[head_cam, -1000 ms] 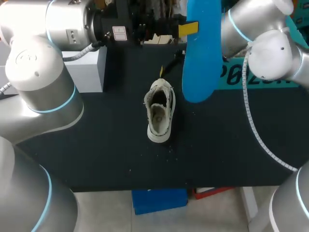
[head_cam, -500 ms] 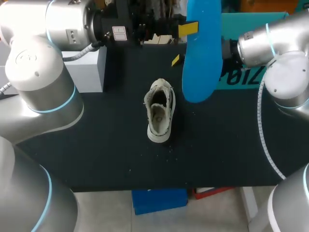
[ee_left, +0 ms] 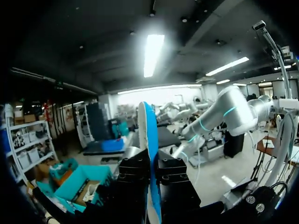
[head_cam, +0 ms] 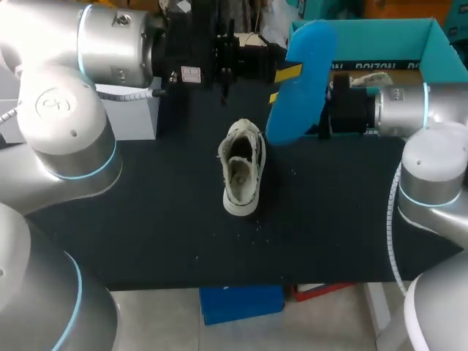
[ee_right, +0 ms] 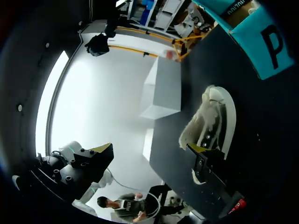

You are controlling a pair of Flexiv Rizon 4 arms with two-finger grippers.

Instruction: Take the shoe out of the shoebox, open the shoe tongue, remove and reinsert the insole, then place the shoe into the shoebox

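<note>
Blue insole (head_cam: 301, 80) hangs in the air, upper middle of the head frame, long axis running from the upper right down to the lower left. Left gripper (head_cam: 281, 84) comes in from the upper left and is clamped on the insole's left edge, a yellow tip showing against the blue. Left wrist view confirms: insole (ee_left: 150, 149) seen edge-on, standing straight out along the fingers, with the black finger blocks of the left gripper (ee_left: 150, 175) pressed on it from both sides. Off-white shoe (head_cam: 242, 167) sits upright on its sole at frame centre on the dark table (head_cam: 146, 219), opening upward, long axis up-down in the frame. Insole's lower end is up and to the right of the shoe, clear of it, no contact. Teal shoebox (head_cam: 431, 44) stands open at the upper right corner, behind the insole and the right arm (head_cam: 398, 110), which reaches in level from the right edge; its fingers are mostly hidden behind the insole in this view, one yellow tip showing past the insole's left edge. Right wrist view: right gripper (ee_right: 150, 150) has its fingers spread wide; the shoe (ee_right: 210, 119) lies on the table just ahead of one yellow-tipped finger, touching neither, with a shoebox (ee_right: 261, 44) corner further off beyond it. White box (head_cam: 135, 110) stands at the table's left back.
</note>
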